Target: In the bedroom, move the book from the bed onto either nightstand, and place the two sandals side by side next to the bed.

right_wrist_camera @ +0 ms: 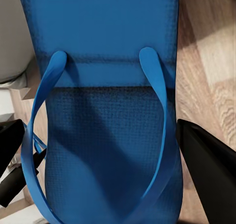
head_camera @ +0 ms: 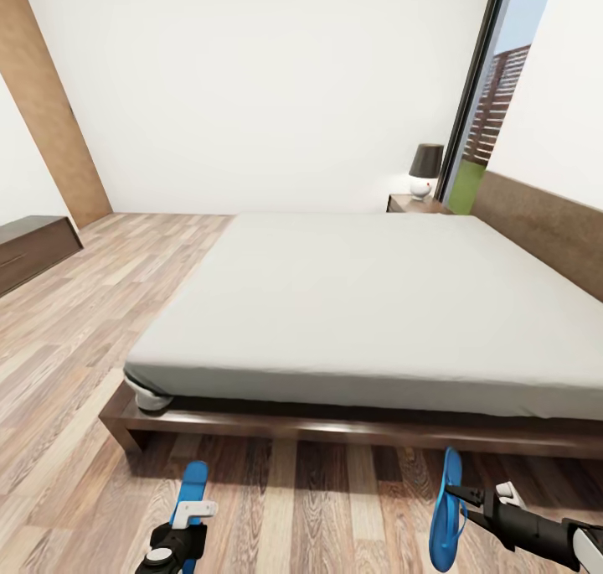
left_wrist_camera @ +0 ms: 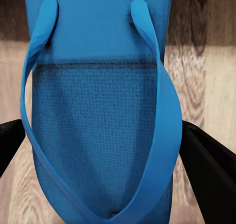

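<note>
From the head we are looking over the bed (head_camera: 368, 306), its mattress bare, with a nightstand (head_camera: 412, 204) and lamp (head_camera: 425, 170) beyond its far corner. Near our lower edge, the left gripper (head_camera: 191, 514) is gripping one sandal (head_camera: 192, 483), which is pointing ahead of it toward the bed frame above the floor (head_camera: 75, 348). The right gripper (head_camera: 459, 493) is clamping the other sandal (head_camera: 447, 511), which is hanging on edge. At the left wrist, we are seeing its sandal (left_wrist_camera: 101, 116) lying between the dark fingers (left_wrist_camera: 209, 175), straps up. At the right wrist, its sandal (right_wrist_camera: 105, 126) is sitting between its fingers (right_wrist_camera: 209, 170) likewise.
</note>
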`<state>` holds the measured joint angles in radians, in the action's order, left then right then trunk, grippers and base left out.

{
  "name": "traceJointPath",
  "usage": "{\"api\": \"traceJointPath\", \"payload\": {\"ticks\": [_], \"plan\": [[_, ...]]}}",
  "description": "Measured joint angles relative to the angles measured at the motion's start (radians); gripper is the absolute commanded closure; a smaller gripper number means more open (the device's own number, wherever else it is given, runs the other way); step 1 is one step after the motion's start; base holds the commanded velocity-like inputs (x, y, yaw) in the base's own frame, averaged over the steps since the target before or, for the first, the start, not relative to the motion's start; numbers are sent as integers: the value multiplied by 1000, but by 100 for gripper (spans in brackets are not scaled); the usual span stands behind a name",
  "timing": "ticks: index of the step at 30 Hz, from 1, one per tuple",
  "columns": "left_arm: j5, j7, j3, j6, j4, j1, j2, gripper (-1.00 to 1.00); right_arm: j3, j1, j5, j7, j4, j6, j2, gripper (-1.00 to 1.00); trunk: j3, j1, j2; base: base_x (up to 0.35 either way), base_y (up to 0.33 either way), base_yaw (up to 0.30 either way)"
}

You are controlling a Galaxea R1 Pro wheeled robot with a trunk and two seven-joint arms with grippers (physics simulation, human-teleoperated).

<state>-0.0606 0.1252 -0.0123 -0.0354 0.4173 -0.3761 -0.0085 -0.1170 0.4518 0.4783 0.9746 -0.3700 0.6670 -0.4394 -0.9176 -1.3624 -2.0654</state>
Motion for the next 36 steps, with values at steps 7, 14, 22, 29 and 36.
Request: {"api": "traceJointPath", "payload": {"ticks": [7,14,22,29,36], "plan": [[2,0,0,2,0,0,-1,100,0,0,0,0,1,0,-1,100,-22,-27,-49,0,0,0],[4,-1,0,2,0,0,-1,100,0,0,-3,-2,2,0,-1,100,-44,-54,-98,0,0,0],[4,-2,1,0,0,0,-5,100,0,0,-5,-4,2,0,1,100,-69,-84,-154,0,0,0],[5,-1,-1,-102,64,-6,-27,100,1,0,-2,-3,2,1,1,100,-91,-111,-203,0,0,0],[3,0,-1,-408,313,-29,-37,100,1,0,-1,-3,2,1,1,100,-113,-138,-252,0,0,0]]}}
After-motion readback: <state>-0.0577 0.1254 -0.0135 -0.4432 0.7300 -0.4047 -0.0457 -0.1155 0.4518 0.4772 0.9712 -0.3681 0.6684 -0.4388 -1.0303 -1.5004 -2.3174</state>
